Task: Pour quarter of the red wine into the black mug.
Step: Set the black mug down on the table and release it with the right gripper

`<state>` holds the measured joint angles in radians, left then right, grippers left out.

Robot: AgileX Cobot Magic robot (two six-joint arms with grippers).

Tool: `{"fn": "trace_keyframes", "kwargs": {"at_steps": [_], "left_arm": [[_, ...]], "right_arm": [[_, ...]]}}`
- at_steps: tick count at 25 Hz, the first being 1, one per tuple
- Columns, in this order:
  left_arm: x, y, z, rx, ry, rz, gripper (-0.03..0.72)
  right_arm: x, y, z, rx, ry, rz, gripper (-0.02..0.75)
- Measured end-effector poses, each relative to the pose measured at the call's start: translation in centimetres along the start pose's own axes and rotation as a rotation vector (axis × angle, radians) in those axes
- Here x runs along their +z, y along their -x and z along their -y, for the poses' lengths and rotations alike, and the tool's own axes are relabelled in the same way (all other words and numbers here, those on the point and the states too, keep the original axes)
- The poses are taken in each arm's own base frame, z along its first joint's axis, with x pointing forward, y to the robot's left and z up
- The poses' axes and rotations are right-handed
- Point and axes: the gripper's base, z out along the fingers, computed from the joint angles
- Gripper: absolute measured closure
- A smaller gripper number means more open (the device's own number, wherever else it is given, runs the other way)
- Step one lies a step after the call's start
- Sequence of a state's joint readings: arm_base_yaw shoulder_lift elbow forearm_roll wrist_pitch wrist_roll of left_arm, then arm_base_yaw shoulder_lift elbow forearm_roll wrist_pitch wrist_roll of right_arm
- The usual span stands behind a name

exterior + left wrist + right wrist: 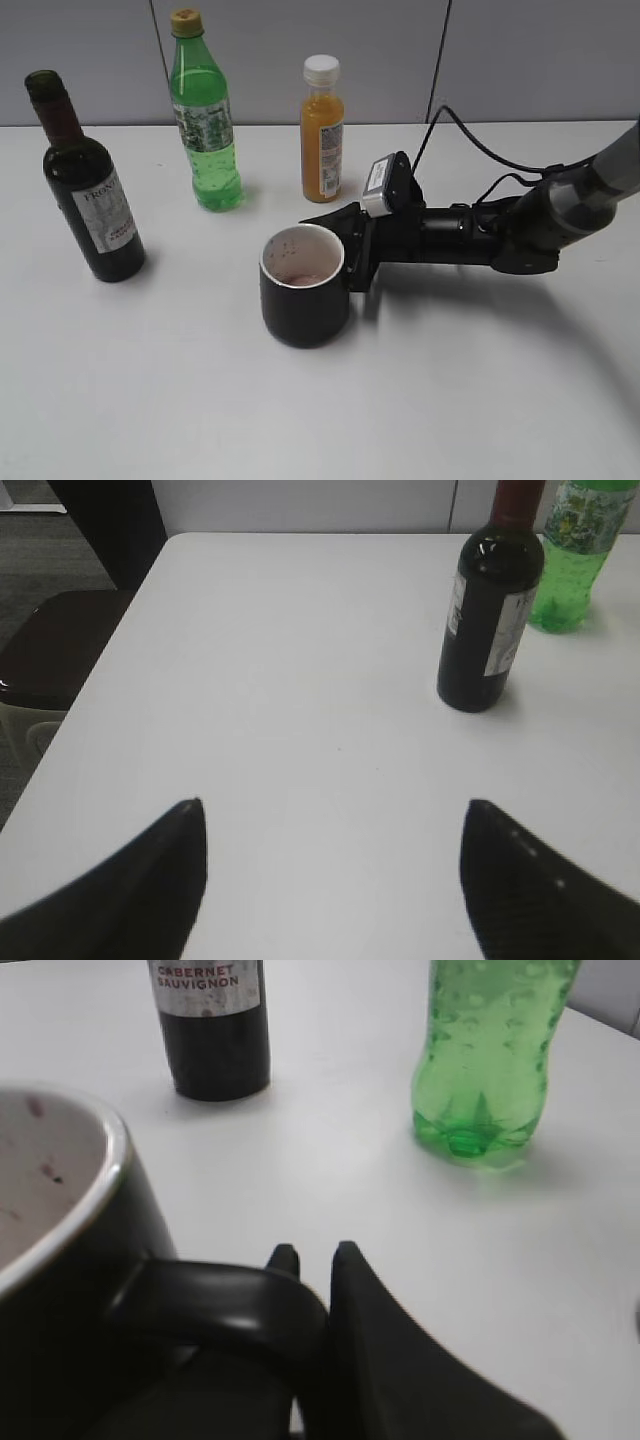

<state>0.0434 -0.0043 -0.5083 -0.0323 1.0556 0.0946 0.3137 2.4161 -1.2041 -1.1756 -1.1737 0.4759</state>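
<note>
Two pincers show, and only one is busy. Nearest the camera in the exterior view stands the black mug (303,286), upright on the white table (150,400), a little left of centre. Its speckled inside carries pinkish stains and what looks like a shallow pale-red pool at the bottom, though I cannot tell how much liquid that is. Just behind and to the right of it, the right pincer (352,255) lies low along the table; in the right wrist view its fingers (345,1290) are drawn narrow around the mug's loop handle (225,1310), gripping it.

The left pincer (335,825) hovers over bare table with its jaws spread wide and nothing between them, well apart from the bottles.

Farther back on the left stands the red wine (88,185), upright, uncapped as far as the open neck shows, and held by nothing. Behind the mug are a green plastic bottle (205,115) and an orange juice bottle (322,130), both capped.

By my reading, some wine has reached the mug and the bottle is set down again, so the pour seems done or nearly so; whether it amounts to a quarter I cannot judge. What remains is letting go of the handle.
</note>
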Motion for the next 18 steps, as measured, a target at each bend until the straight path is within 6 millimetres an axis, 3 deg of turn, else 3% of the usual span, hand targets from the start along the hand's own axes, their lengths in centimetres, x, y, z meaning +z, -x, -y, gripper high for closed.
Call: {"fn": "trace_keyframes", "kwargs": {"at_steps": [7, 13, 18], "left_arm": [[0.0, 0.0, 0.0, 0.000, 0.000, 0.000, 0.099], [0.0, 0.0, 0.0, 0.000, 0.000, 0.000, 0.099], [0.0, 0.0, 0.0, 0.000, 0.000, 0.000, 0.099]], "right_arm": [[-0.9, 0.4, 0.5, -0.011, 0.000, 0.017, 0.498], [-2.2, 1.4, 0.9, -0.064, 0.035, -0.002, 0.477], [-4.5, 1.3, 1.9, -0.044, 0.043, -0.028, 0.477]]}}
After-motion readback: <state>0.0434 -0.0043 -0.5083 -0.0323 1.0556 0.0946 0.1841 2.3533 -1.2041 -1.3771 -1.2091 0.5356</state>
